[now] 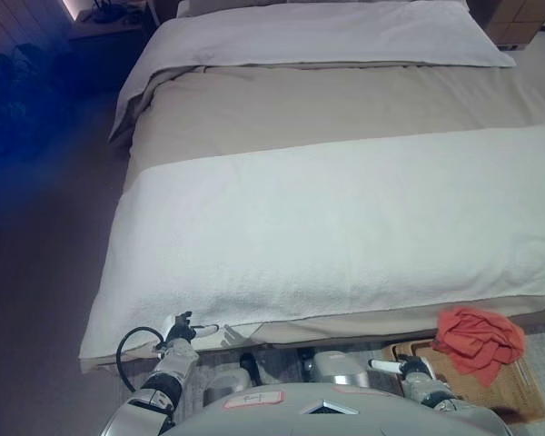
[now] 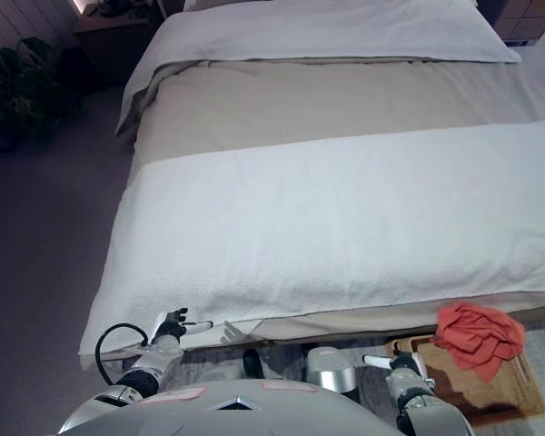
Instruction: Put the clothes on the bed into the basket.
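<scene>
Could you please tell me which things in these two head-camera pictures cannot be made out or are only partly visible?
- Basket: the orange-red cloth covers part of it, so what lies beneath cannot be seen.
- Bed: cut off by the right edge in both views; clothes further right could not be seen.
- Left hand: low by the bed's corner, its fingers too small to judge.
</scene>
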`<state>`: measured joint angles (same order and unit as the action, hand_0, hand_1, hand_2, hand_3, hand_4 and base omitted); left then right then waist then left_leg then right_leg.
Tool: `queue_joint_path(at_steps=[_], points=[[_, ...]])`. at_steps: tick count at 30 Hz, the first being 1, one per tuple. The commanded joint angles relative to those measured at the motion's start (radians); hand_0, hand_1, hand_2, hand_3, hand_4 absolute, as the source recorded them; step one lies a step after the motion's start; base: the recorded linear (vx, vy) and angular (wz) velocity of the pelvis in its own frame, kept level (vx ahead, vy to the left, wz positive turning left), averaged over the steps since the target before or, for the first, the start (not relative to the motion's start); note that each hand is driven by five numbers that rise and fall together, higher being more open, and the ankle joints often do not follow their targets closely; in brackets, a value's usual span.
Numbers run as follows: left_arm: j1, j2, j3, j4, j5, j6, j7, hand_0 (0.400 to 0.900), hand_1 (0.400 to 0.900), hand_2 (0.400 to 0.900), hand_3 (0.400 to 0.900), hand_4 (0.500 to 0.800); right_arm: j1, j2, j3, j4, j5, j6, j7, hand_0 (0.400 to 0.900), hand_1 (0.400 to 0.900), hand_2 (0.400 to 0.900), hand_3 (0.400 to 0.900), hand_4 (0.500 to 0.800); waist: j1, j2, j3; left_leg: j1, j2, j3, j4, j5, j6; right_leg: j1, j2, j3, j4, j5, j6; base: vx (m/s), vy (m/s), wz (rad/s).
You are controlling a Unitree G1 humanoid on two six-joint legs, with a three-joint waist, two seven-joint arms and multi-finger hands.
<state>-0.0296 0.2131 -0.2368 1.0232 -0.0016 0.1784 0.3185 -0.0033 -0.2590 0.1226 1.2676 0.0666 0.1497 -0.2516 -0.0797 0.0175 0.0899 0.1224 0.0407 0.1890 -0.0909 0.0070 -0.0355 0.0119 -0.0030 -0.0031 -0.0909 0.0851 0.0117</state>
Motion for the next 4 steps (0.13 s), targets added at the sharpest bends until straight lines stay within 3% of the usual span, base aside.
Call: queue_joint_path(at_steps=[1, 4], points=[[-0.061, 0.049, -0.011, 0.056, 0.037, -0.01, 0.025, 0.9, 0.9, 0.9, 0.9, 0.8, -0.088, -0.042, 0.027, 0.024, -0.028, -0.021, -0.022, 0.9, 0.9, 0.9, 0.9, 0.8, 0.002, -0.018, -0.027, -0.021, 0.03, -0.043, 0.004, -0.012, -0.027, 0.037, -0.082, -0.014, 0.004, -0.042, 0.097, 0.03, 0.036, -0.11], [-0.076, 0.042, -0.019, 0.065, 0.039, -0.013, 0.033, 0.9, 0.9, 0.9, 0.9, 0.8, -0.096, -0.029, 0.038, 0.023, -0.023, -0.028, -0.023, 0.9, 0.9, 0.9, 0.9, 0.8, 0.001, -0.02, -0.028, -0.015, 0.027, -0.037, 0.004, -0.016, -0.024, 0.038, -0.084, -0.008, 0.004, -0.042, 0.099, 0.02, 0.031, -0.09]])
